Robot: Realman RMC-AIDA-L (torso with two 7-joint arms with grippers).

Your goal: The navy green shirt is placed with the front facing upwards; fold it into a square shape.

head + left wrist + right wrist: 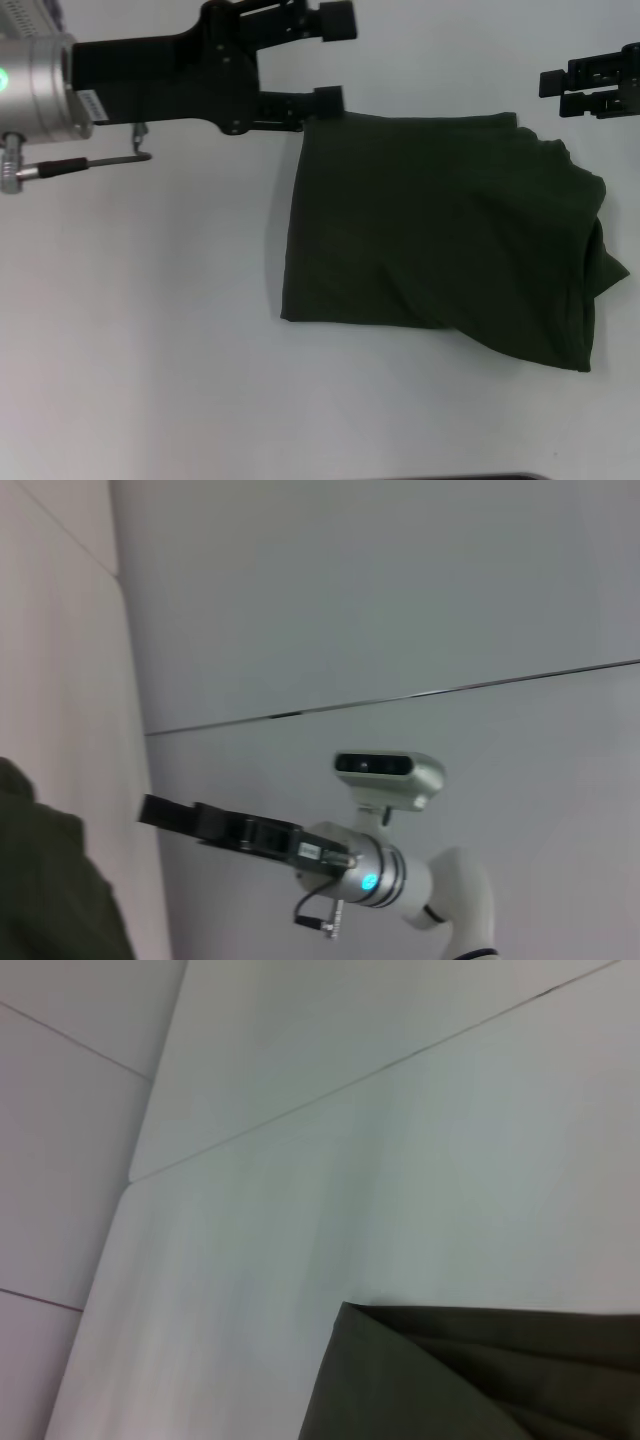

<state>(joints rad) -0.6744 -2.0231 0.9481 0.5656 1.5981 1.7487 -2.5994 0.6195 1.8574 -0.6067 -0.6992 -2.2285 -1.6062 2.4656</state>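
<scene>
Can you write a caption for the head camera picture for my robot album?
Folded navy green shirt on the white table, left gripper open at its far corner, right gripper nearby.

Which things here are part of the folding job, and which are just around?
Part of the job:
- navy green shirt, lying folded on the table
- left pincer, open at the shirt's far corner
- right pincer, beyond the shirt's other far corner

Just around:
- white table; nothing else lies on it

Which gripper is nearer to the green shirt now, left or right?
Right. The left gripper is open at the navy green shirt's far left corner, but high above it; the right gripper hangs lower, just beyond the far right corner.
</scene>
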